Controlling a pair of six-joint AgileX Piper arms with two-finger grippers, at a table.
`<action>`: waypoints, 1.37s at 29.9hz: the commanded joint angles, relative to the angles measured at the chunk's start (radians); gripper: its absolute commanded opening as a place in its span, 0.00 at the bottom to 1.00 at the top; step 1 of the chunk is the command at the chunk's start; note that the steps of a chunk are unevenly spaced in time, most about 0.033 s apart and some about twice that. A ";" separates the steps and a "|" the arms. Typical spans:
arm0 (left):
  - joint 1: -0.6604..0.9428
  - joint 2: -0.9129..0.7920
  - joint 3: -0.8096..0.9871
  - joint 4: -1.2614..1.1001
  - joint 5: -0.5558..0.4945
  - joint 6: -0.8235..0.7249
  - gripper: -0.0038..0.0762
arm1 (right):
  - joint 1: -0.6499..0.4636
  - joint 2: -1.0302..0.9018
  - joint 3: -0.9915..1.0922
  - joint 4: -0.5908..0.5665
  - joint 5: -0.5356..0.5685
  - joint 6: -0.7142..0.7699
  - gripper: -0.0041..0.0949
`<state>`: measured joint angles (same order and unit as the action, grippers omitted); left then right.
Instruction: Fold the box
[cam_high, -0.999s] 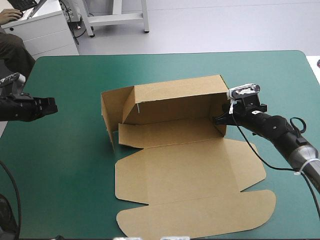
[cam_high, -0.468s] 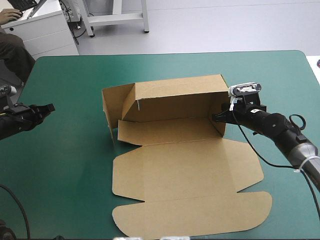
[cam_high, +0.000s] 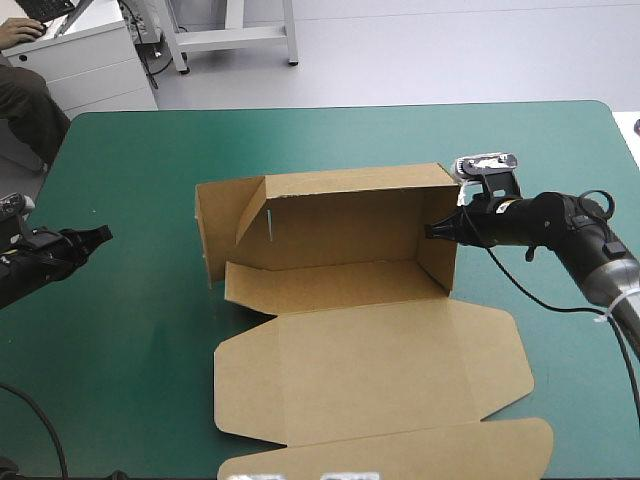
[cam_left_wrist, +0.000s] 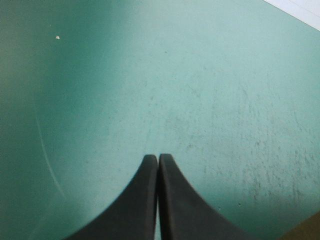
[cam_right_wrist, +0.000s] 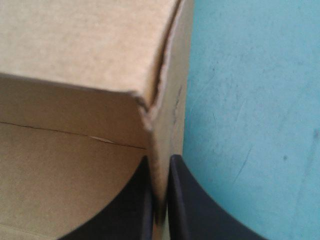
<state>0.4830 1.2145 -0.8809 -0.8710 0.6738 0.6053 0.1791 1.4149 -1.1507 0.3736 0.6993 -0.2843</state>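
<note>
Left gripper (cam_high: 98, 236): near the table's left edge, well apart from the box (cam_high: 340, 230), well above the cover (cam_high: 140, 330).
Left gripper, high view: too small there to read the fingers.
Left gripper, wrist view: the two black fingers are pressed together into one point (cam_left_wrist: 158, 159) and nothing is between them. Ahead of them there is only teal-green cover (cam_left_wrist: 200, 75) with a small white speck (cam_left_wrist: 57, 37).
Box, place: in the middle of the table, its open side toward the near edge.
Box, look: brown board, half built.
Left wall (cam_high: 203, 232): it stands up and is seen almost edge-on.
Back wall (cam_high: 350, 222): it is upright and runs across the table.
Right wall (cam_high: 440, 262): it also stands up.
Lid (cam_high: 380, 370): flat on the cover in front of the raised walls. Its rounded front flap (cam_high: 400, 450) reaches almost to the near edge.
Right gripper (cam_high: 437, 229): it comes in from the right, at the upper part of the right wall.
Right gripper, high view: the grip itself is visible at the edge of the board.
Right gripper, wrist view: the fingers (cam_right_wrist: 159, 165) are almost together and pinch the right wall (cam_right_wrist: 170, 100), which is seen edge-on. One finger is inside the box and the other is outside, over the cover (cam_right_wrist: 250, 100).
</note>
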 joint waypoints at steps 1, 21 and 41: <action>-0.001 -0.029 -0.013 -0.054 -0.020 0.006 0.04 | 0.001 -0.025 -0.093 -0.083 0.137 0.150 0.03; -0.001 -0.029 0.009 -0.079 -0.026 0.041 0.04 | 0.001 0.107 -0.156 -0.209 0.400 0.229 0.03; -0.001 -0.029 0.009 -0.081 -0.063 0.041 0.04 | 0.001 0.362 -0.468 -0.215 0.402 0.190 0.13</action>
<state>0.4830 1.2115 -0.8473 -0.9059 0.6413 0.6466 0.1799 1.7832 -1.5707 0.1862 1.0070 -0.0698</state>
